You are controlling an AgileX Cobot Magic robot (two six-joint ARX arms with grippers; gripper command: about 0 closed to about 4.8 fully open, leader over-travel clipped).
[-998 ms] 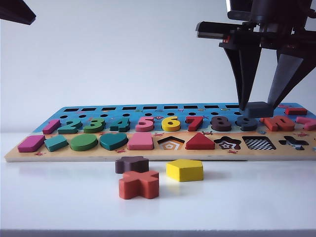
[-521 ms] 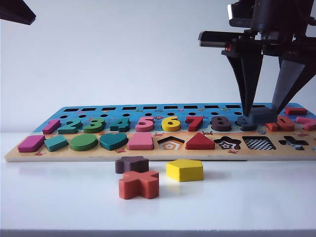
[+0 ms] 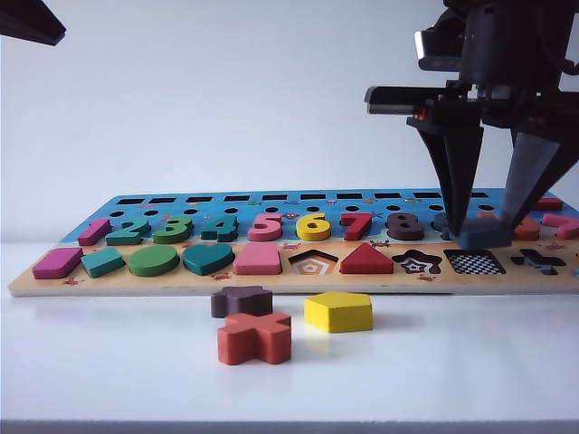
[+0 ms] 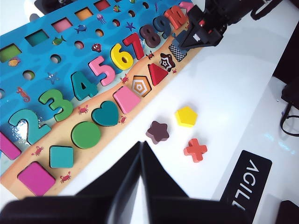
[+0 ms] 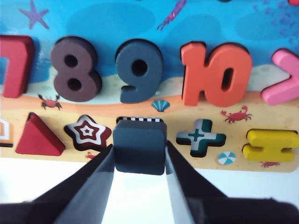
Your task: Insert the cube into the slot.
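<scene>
Right gripper (image 5: 139,154), jaws clamped on the cube (image 5: 139,144), hangs just above the slot (image 5: 140,120), which peeks out at 12 o'clock; left gripper (image 4: 140,161) shut, well apart.

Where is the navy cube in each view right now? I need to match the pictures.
Exterior view: cube at right, held between the right gripper fingers, just above the checkerboard slot.
Left wrist view: hidden behind the right gripper, top right.
Right wrist view: cube at centre, covering most of the slot.
Shared landmark: the star-patterned recess beside the slot.

low frontal exterior, overhead wrists, shared board (image 3: 289,271)
</scene>
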